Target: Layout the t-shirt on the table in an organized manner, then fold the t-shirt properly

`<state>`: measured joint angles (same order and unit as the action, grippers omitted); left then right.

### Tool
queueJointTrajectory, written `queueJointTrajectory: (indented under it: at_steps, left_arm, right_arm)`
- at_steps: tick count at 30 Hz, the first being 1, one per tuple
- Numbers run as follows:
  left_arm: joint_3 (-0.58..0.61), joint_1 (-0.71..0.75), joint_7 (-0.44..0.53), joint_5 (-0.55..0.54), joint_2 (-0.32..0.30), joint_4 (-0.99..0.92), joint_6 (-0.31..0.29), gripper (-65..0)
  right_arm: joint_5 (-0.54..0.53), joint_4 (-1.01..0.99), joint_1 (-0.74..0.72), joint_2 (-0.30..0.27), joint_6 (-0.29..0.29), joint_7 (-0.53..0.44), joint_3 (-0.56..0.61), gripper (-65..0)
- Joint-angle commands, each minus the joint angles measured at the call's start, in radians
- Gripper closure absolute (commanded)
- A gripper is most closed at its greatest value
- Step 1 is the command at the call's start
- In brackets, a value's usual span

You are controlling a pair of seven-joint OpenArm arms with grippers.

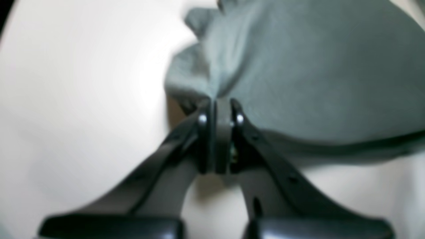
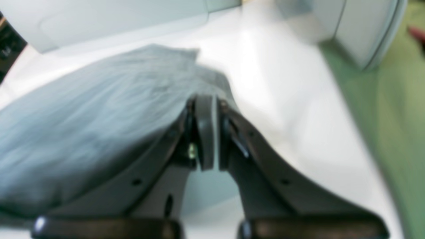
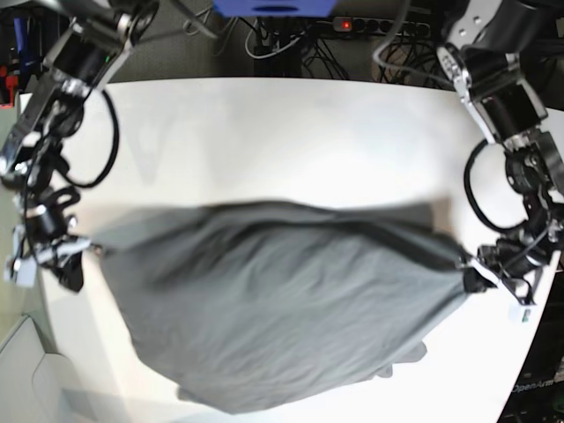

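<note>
The t-shirt (image 3: 282, 308) is held stretched between both arms over the counter (image 3: 291, 141), w/ its lower part bunched near the front edge. The left claw (image 1: 217, 109) is clamped on one cloth edge, the right claw (image 2: 206, 103) on the opposite one. Layout is judged approx. half done; flattening and all folds remain. The white counter is seen bare elsewhere; cables (image 3: 291, 35) are seen behind it.

Black curved fingers (image 1: 252, 139), grey pads between, bright screws beside pad tips. Silver-black arm links (image 3: 498, 88) behind each pincer, looped black cables (image 3: 97, 141) alongside.
</note>
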<state>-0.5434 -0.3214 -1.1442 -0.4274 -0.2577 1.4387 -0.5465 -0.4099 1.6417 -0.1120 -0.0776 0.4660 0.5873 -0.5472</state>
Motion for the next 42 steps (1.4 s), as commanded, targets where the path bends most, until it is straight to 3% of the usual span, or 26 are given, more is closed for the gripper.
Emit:
queueJointTrajectory:
  at_steps: [1, 7, 17, 20, 25, 27, 32, 34, 37, 42]
  left_arm:
    - [0.012, 0.001, 0.025, -0.021, -0.022, 0.021, -0.005, -0.6]
    - [0.038, 0.098, -0.084, -0.021, -0.048, 0.050, -0.005, -0.6]
    - [0.029, 0.206, -0.099, -0.023, -0.042, 0.052, -0.005, -1.3]
    - [0.029, 0.222, -0.104, -0.023, -0.041, 0.052, -0.002, -9.7]
    - [0.027, 0.262, -0.225, -0.023, -0.041, 0.080, -0.005, -34.9]
    - [0.035, 0.290, -0.252, -0.023, -0.041, 0.132, -0.007, -41.5]
    - [0.026, 0.328, -0.251, -0.023, -0.042, 0.345, -0.007, -42.9]
    - [0.026, 0.314, -0.247, -0.020, -0.048, 0.406, -0.007, -42.9]
    - [0.027, 0.236, -0.148, -0.014, -0.042, 0.435, 0.001, -42.9]
    - [0.138, 0.031, 0.059, 0.038, -0.032, 0.211, 0.004, -42.9]
  right_arm:
    - [-0.017, 0.021, -0.004, -0.003, 0.000, -0.039, 0.000, -3.3]
    - [-0.017, 0.022, 0.096, 0.008, 0.000, -0.046, -0.004, -3.3]
    - [-0.017, 0.093, 0.166, 0.012, 0.000, -0.037, 0.002, -3.6]
    - [-0.017, 0.116, 0.176, 0.014, 0.000, -0.037, 0.032, -3.7]
    - [-0.017, 0.116, 0.196, 0.009, 0.000, -0.037, 0.046, -3.7]
    - [-0.017, 0.114, 0.196, 0.008, 0.000, -0.037, 0.043, -3.7]
    - [-0.017, 0.114, 0.196, 0.006, 0.000, -0.037, 0.046, -3.7]
    - [-0.017, 0.114, 0.196, 0.006, 0.000, -0.037, 0.049, -3.7]
    - [-0.017, 0.114, 0.197, 0.012, 0.000, -0.037, 0.049, -3.7]
    - [-0.017, 0.114, 0.217, 0.014, 0.000, -0.026, 0.051, -3.7]
